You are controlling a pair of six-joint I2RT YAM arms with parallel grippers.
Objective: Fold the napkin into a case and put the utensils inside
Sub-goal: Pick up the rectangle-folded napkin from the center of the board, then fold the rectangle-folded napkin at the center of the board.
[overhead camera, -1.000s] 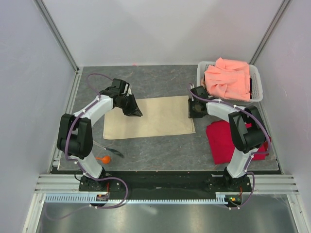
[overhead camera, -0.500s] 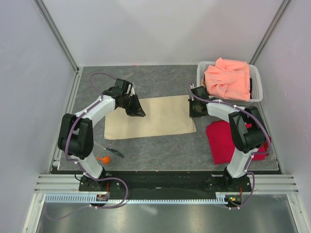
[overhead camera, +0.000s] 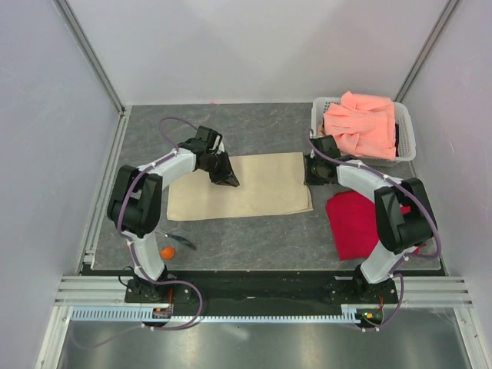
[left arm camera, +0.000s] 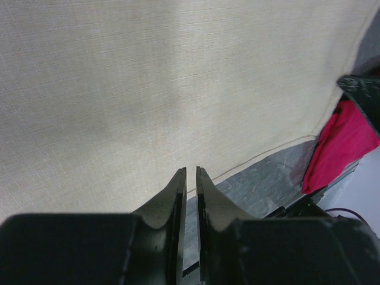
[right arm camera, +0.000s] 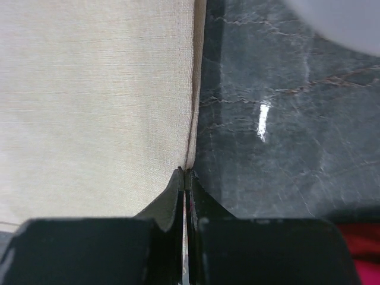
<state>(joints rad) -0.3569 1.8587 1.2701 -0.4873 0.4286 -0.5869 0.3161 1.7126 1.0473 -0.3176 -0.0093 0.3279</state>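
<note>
Right end effector (right arm camera: 185, 172) clamps the napkin (right arm camera: 89, 89) edge, while left end effector (left arm camera: 190, 171) sits nearly closed on it, hold unclear.

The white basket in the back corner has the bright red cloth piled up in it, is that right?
Not quite. The white basket in the back corner has the salmon-pink cloth piled up in it. The bright red cloth lies outside the basket, in front of it. The top external view shows this.
</note>
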